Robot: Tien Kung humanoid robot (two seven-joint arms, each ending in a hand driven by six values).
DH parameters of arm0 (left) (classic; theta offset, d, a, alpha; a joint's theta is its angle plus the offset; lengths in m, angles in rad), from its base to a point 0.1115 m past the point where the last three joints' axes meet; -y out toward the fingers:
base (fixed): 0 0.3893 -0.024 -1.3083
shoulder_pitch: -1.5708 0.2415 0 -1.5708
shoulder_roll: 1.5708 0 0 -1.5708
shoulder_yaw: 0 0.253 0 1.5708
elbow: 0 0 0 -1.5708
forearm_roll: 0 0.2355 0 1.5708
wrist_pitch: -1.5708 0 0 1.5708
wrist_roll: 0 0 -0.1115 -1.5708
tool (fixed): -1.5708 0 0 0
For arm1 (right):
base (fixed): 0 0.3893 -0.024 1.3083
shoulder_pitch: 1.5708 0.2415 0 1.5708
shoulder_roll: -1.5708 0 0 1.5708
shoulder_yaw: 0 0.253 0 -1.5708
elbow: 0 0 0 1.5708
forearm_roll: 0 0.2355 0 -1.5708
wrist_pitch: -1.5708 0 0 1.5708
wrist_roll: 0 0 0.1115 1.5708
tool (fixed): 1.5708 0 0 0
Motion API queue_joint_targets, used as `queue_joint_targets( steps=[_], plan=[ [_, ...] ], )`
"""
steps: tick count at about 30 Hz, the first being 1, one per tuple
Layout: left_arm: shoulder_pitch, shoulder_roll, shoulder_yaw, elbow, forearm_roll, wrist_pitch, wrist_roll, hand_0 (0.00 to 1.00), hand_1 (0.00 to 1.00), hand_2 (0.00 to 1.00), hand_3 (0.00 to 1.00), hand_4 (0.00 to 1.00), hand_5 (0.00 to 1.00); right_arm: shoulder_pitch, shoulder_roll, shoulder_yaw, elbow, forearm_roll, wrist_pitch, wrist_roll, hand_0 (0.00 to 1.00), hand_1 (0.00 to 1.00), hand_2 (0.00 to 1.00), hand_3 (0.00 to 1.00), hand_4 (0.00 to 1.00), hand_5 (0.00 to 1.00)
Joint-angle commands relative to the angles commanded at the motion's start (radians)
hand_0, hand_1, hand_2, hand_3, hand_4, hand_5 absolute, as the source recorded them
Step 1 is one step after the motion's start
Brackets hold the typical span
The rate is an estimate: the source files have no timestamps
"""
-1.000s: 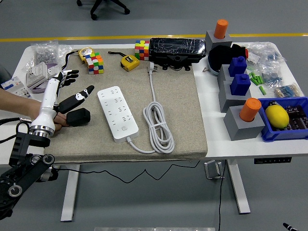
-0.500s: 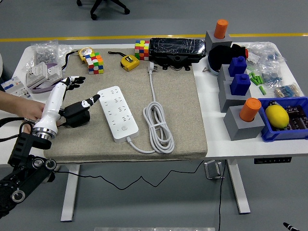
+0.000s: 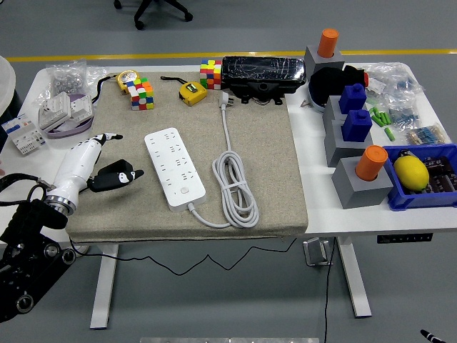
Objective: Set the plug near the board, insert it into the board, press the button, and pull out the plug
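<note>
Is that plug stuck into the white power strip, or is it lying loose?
Loose. The plug lies on the mat, apart from the power strip, its cord coiled beside it.

No text, brand, number or sign could be read anywhere. The white power strip (image 3: 175, 167) bore no legible marking on its face. The small boxes (image 3: 21, 136) at the desk's (image 3: 321, 204) left edge, well to the left of the strip, carried print too fine to make out. The yellow tape measure (image 3: 191, 92), beyond the strip's far end, had a label too small to decipher.
</note>
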Motion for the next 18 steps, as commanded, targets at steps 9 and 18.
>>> queue_joint_targets(
  steps=[9, 18],
  plan=[
    [-0.022, -0.004, 0.012, 0.061, 0.003, -0.034, 0.036, 0.822, 0.786, 0.734, 0.676, 0.998, 0.38, 0.0, -0.001, -0.003, 0.003, 0.001, 0.0, 0.0, 0.649, 0.645, 0.623, 0.55, 0.979, 0.55],
    [-0.042, -0.012, 0.026, 0.085, 0.0, -0.038, 0.053, 0.761, 0.699, 0.635, 0.565, 0.792, 0.198, 0.001, -0.002, -0.003, 0.002, 0.002, -0.001, 0.001, 0.648, 0.644, 0.623, 0.549, 0.979, 0.548]
  ],
)
